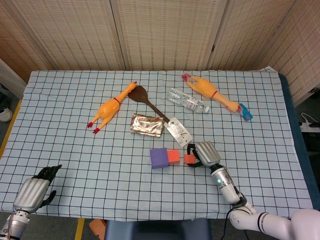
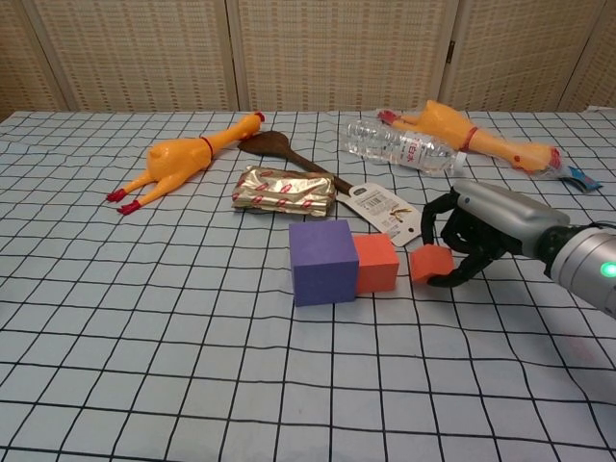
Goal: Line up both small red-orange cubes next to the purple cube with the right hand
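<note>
The purple cube (image 1: 159, 157) (image 2: 323, 261) sits near the table's middle. One small red-orange cube (image 1: 173, 156) (image 2: 376, 262) stands flush against its right side. A second red-orange cube (image 1: 189, 159) (image 2: 431, 263) lies a short gap to the right of the first, and my right hand (image 1: 204, 154) (image 2: 478, 230) holds it, fingers curled around it from the right. My left hand (image 1: 36, 190) rests at the table's front left corner, holding nothing, fingers curled; the chest view does not show it.
Behind the cubes lie a white tag (image 1: 178, 132), a foil packet (image 1: 147, 124), a brown wooden spoon (image 1: 145, 98), a plastic bottle (image 1: 187, 101) and two rubber chickens (image 1: 111, 108) (image 1: 210, 92). The checked cloth (image 1: 90, 160) covers the table.
</note>
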Controlling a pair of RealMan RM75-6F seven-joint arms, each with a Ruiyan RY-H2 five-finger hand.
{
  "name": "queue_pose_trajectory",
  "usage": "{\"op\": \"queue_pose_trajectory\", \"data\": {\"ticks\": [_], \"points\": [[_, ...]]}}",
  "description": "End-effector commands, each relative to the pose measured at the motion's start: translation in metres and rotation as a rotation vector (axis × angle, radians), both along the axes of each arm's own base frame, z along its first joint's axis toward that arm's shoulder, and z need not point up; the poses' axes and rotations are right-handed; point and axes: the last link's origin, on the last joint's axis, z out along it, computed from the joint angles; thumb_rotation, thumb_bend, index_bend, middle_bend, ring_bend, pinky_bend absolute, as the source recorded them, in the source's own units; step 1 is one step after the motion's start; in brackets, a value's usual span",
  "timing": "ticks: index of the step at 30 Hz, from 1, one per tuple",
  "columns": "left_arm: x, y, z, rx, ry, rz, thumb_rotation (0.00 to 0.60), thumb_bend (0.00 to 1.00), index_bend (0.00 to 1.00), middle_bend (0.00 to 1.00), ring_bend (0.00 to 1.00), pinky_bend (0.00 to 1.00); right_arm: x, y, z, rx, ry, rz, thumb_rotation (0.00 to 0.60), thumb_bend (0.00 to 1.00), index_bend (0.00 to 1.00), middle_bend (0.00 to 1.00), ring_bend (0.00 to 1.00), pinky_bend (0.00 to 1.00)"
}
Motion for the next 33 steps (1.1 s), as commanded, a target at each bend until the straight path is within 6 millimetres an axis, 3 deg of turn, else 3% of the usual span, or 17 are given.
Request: {"op": "queue_pose_trajectory", "data": {"ticks": [1, 23, 33], "points": [[0.0, 0.0, 0.0, -0.002, 0.001, 0.0, 0.6, 0.43, 0.05, 0.12, 0.11, 0.44, 0.001, -0.001, -0.002, -0.002, -0.008, 0.004, 0.6, 0.05, 0.71, 0.89, 0.92, 0.88], [0.0, 0.0, 0.0, -0.006, 0.0, 0.0, 0.6, 0.43, 0.06, 0.12, 0.12, 0.44, 0.013, -0.004, -0.025, 0.024, -0.026, 0.008, 0.6, 0.05, 0.71, 0.89, 0.92, 0.88], [-0.001, 0.0, -0.001, -0.01, 0.001, 0.002, 0.6, 0.43, 0.06, 0.12, 0.12, 0.44, 0.014, -0.007, -0.022, 0.011, -0.031, 0.005, 0.6, 0.05, 0.71, 0.89, 0.92, 0.88]]}}
